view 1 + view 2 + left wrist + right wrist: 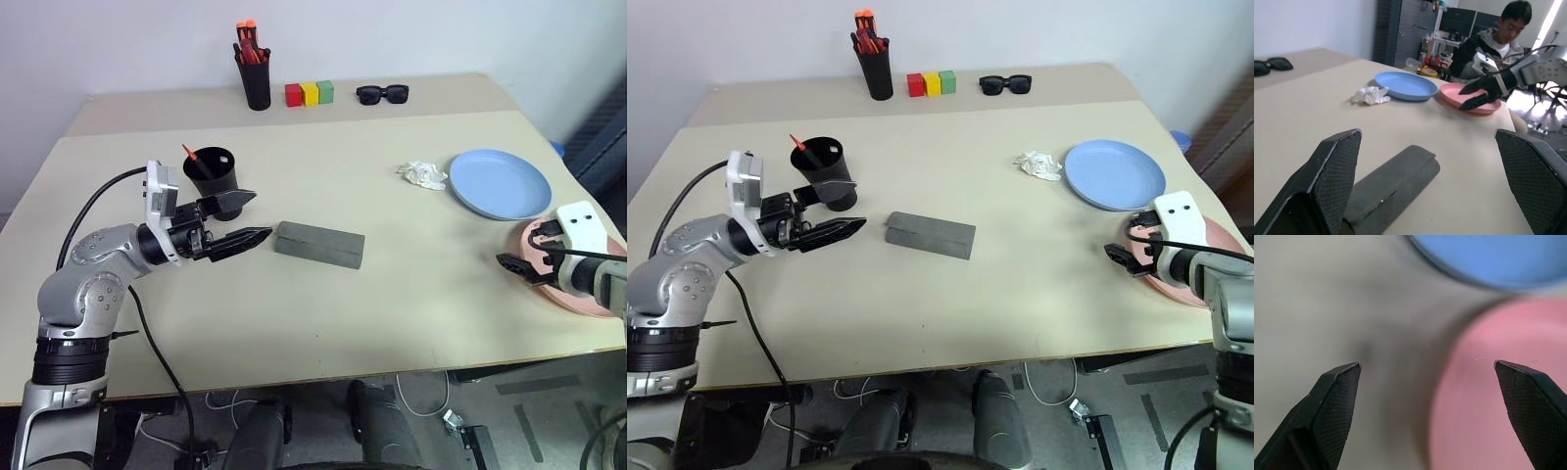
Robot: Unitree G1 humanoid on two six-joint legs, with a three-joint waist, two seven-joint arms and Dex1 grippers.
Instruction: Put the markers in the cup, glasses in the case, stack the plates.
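Left tool (245,217) gaping beside grey case (319,244) (lid closed), right tool (516,265) spread over pink plate (584,297)

On the table (294,323) before me: two plates, one light blue (500,184) and one salmon pink (578,294); one grey case (319,243); one black cup (216,169); one pen holder (257,80); three coloured blocks (310,93); one pair of sunglasses (382,94); one crumpled tissue (422,174).

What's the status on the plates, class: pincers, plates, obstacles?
Both pincers open, empty: left pincer beside closed grey case, right pincer over pink plate. Blue plate unstacked, alongside. Crumpled tissue near blue plate, not blocking.
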